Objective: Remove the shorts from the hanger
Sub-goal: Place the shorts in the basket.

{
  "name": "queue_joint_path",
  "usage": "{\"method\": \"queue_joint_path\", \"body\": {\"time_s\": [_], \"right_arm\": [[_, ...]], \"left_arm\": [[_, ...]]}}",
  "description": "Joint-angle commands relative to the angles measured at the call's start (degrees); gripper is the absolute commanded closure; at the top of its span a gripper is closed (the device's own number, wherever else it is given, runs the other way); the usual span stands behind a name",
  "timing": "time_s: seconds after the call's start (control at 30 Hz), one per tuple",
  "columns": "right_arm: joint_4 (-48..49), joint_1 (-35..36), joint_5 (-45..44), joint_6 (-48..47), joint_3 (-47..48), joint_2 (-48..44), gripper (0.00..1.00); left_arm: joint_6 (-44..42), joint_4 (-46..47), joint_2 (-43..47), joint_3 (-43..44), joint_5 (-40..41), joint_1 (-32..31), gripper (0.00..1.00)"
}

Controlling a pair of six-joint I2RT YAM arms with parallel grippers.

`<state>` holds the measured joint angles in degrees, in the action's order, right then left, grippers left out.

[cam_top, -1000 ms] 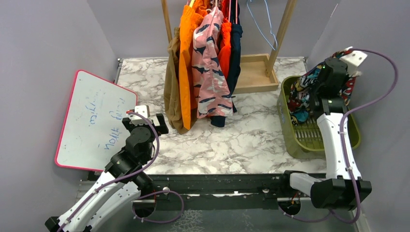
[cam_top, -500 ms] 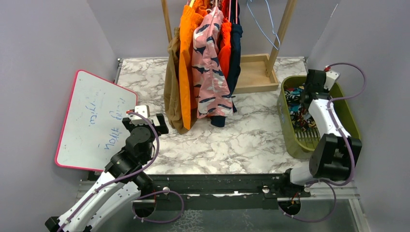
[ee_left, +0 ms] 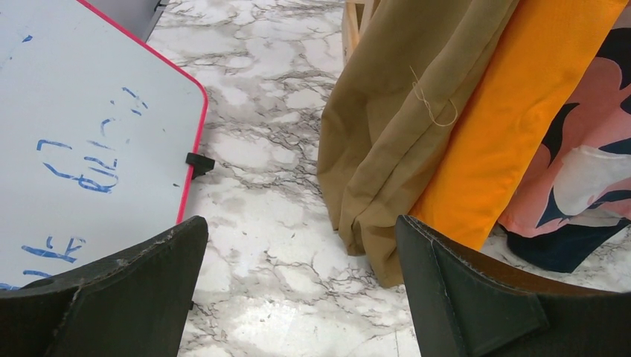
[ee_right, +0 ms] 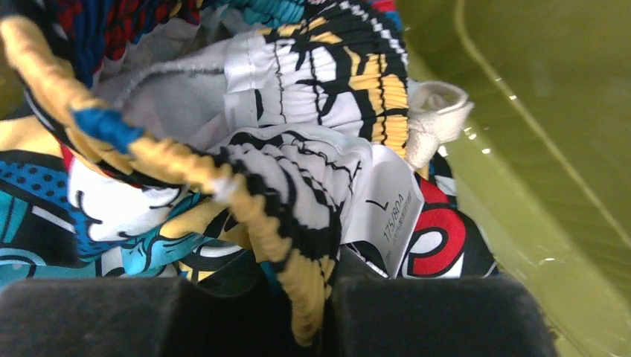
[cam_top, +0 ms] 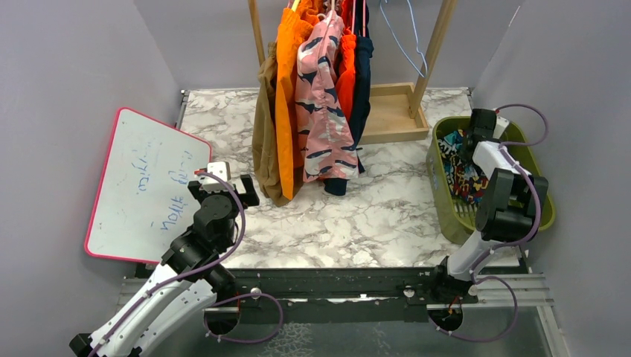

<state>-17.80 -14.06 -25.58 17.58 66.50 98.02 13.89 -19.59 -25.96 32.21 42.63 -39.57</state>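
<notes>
Right claw [ee_right: 312, 312], we saw, pinched the comic-print shorts [ee_right: 298, 186] in the green basket [ee_right: 536, 171]; left claw [ee_left: 301, 230] gaped wide.

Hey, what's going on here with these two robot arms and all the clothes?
The right arm has its jaws down in the olive-green plastic basket, pinched on the elastic waistband of the multicolour comic-print fabric shorts lying there. Five more pairs hang on the wooden clothes rack: tan-brown, bright orange, pink with dark blotches, red-orange and navy. The left arm hovers over the white marble tabletop near the tan-brown pair, jaws wide open, holding nothing.
</notes>
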Motion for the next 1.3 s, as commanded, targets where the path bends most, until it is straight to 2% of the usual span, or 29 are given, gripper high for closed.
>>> {"method": "queue_joint_path", "body": {"time_s": [0.0,0.1,0.17,0.27,0.6,0.73,0.93,1.27], "right_arm": [[1.9,0.2,6.6,1.4,0.1,2.0,0.78],[2.3,0.2,6.6,0.8,-0.2,1.2,0.58],[1.3,0.2,6.8,0.5,0.2,0.3,0.48],[-0.3,0.2,7.9,0.4,0.5,-2.5,0.38],[-3.5,0.2,10.5,-0.6,-0.6,-14.9,0.26],[-4.3,0.2,11.9,-0.7,-1.5,-17.4,0.26],[0.0,0.2,14.9,0.5,-7.4,-20.3,0.36],[3.1,0.2,20.3,2.5,-10.6,-9.7,0.41]], "left_arm": [[-0.2,-0.2,0.2,-0.1,-0.3,0.4,0.01],[-0.1,-0.3,0.0,0.0,-0.4,0.4,0.01],[-0.1,-0.2,0.0,-0.1,-0.4,0.4,0.01],[-0.1,-0.3,0.1,-0.1,-0.3,0.4,0.01],[-0.3,-0.2,0.3,0.0,-0.8,0.5,0.01],[-0.4,-0.2,0.3,0.0,-1.2,0.4,0.01],[-0.4,-0.2,0.3,0.1,-1.5,0.5,0.01],[-0.3,-0.2,0.6,0.0,-1.7,0.4,0.01]]}}
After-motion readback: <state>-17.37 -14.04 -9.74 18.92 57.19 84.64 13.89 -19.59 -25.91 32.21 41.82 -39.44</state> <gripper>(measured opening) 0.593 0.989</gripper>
